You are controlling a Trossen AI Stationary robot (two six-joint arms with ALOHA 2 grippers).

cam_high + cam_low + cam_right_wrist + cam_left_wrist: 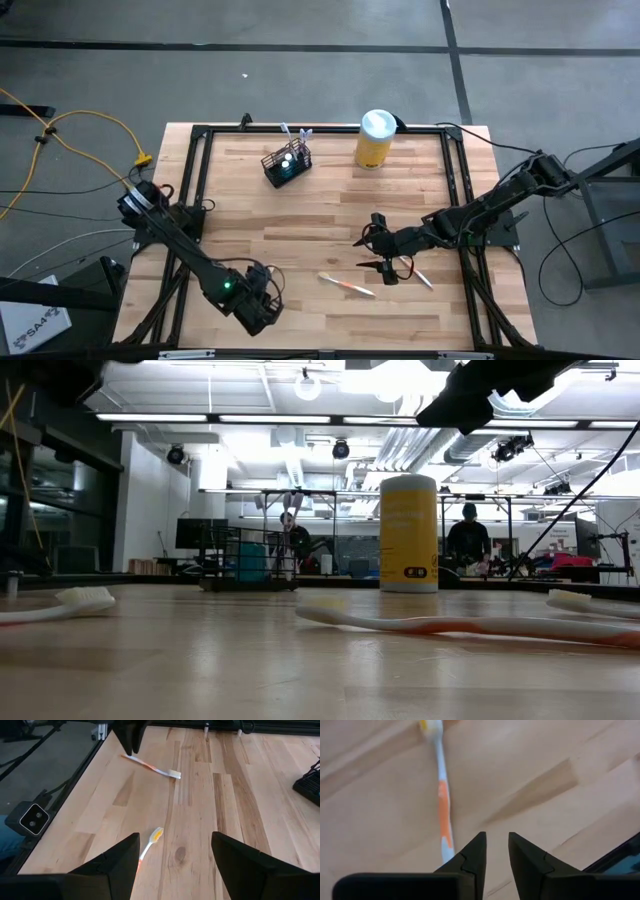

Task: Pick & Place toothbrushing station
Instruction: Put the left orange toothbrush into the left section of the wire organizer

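The black wire-mesh holder (287,165) stands on its base at the table's far side, with toothbrushes upright in it; it also shows in the low view (245,565). My right gripper (385,262) is open and empty above the table's near middle. An orange-and-white toothbrush (347,285) lies flat below it, its head between the fingers in the right wrist view (157,835). My left gripper (265,305) hovers near the front edge, its fingers (480,855) almost together. It is by the tail of another toothbrush (442,800), which lies flat on the table.
A yellow canister with a white lid (375,140) stands to the right of the holder. A third toothbrush (418,273) lies under my right arm. A black metal frame (200,180) runs along the table's edges. People show in the room behind (468,530).
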